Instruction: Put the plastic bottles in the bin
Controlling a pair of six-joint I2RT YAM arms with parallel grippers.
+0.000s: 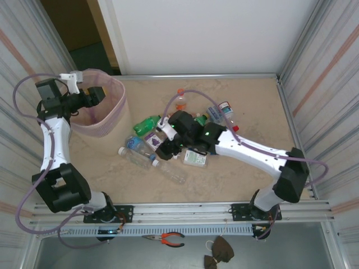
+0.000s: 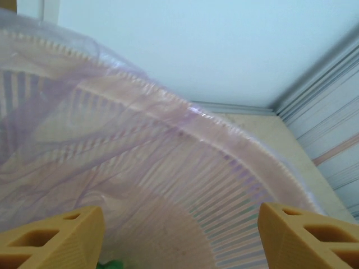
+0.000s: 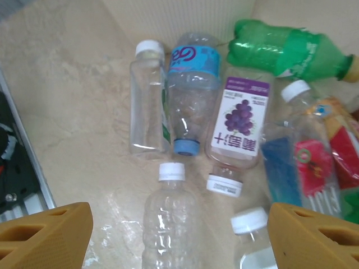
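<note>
I see the pink-lined bin (image 1: 114, 120) upper left, something green (image 2: 110, 263) inside; my left gripper (image 2: 182, 227) gapes empty above it. Plastic bottles (image 3: 193, 101), clear and green, lie mid-frame under my open right gripper (image 3: 179, 227)

Glossy clear plastic bottles (image 3: 168, 224) are lying on the smooth marbled counter (image 3: 67, 101); a thin translucent bag (image 2: 56, 67) is lining the ribbed bin (image 2: 230, 204)

Red-handled pliers (image 1: 168, 239) lie near a dark brown lump (image 1: 219, 251), just below the sandy table (image 1: 252, 106)
</note>
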